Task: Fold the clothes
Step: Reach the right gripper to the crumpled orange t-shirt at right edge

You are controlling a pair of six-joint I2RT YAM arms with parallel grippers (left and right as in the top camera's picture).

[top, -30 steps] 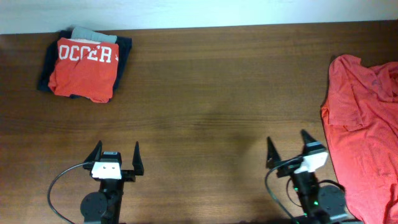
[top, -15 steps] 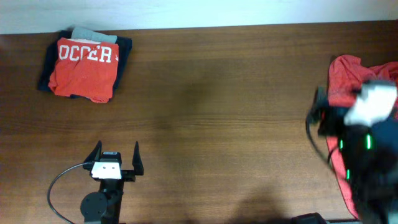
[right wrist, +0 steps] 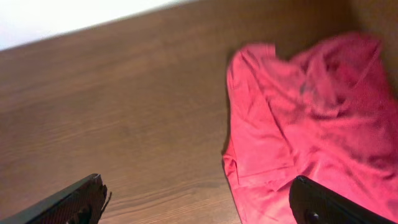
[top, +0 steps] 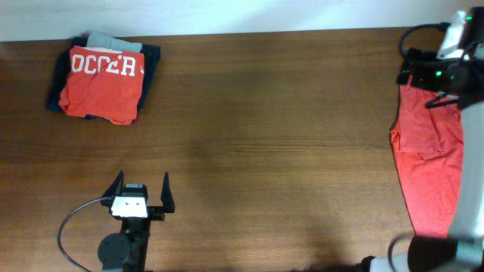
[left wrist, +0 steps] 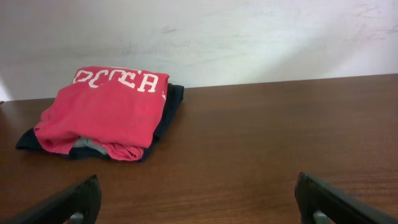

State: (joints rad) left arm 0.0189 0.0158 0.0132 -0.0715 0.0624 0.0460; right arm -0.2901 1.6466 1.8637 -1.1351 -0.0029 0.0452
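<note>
The coral-red T-shirt [top: 431, 162] lies crumpled along the table's right edge, partly out of the overhead view. It also shows in the right wrist view [right wrist: 305, 112], with a small dark logo on it. My right gripper [top: 405, 59] is open and empty, raised over the back right of the table at the shirt's upper left edge. Its fingers [right wrist: 196, 190] span bare wood and the shirt's edge. My left gripper [top: 141, 185] is open and empty at the front left, its fingers [left wrist: 198, 190] well above the wood.
A stack of folded clothes [top: 102, 75] sits at the back left: a red shirt with white letters on top of dark and grey garments. It also shows in the left wrist view [left wrist: 106, 109]. A white wall [left wrist: 249, 37] runs behind the table.
My right arm has swung from the front right up to the back right, above the shirt's top, and now hides part of it. The left arm has not moved.
</note>
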